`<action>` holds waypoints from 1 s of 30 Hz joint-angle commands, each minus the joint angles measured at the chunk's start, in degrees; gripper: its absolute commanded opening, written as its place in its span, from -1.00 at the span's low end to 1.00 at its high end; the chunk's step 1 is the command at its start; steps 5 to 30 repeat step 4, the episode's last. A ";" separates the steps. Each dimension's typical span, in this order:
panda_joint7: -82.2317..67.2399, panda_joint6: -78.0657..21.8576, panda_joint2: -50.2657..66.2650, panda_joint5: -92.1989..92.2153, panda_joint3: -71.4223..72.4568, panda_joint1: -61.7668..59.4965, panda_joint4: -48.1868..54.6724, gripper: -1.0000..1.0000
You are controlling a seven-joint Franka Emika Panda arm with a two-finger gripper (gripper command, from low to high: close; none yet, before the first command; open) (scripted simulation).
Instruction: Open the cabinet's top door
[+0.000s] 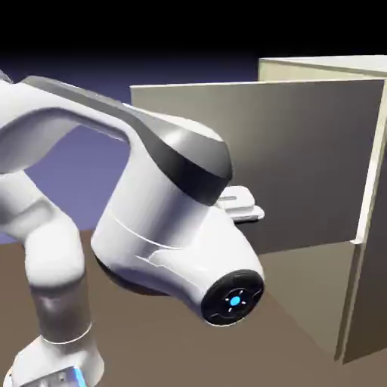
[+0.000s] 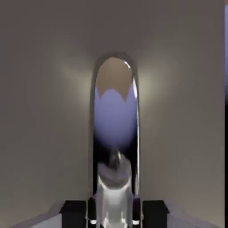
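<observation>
Hand view: the shiny metal handle [image 2: 115, 120] is pinched between the fingers [image 2: 74, 213]; in the exterior view, the top door [image 1: 295, 159] is swung wide from the cabinet [image 1: 374, 295].

One cabinet [image 1: 314, 283], one arm [image 1: 162, 181]

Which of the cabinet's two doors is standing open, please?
The upper door: it is swung out from the cabinet, while the lower door lies flush with the front.

Upper door [image 1: 302, 166], right of the exterior view: plain grey-brown. Arm [image 1: 151, 196], left and centre: white, dark grey band, blue light. Backdrop [image 1: 83, 181], left: blue-violet.
</observation>
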 commanded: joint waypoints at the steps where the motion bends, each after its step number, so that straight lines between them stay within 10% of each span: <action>1: -0.58 -1.06 0.83 -0.33 -2.07 2.07 1.27 -1.00; 30: -1.36 -3.06 1.94 -1.21 -7.95 8.30 4.40 -1.00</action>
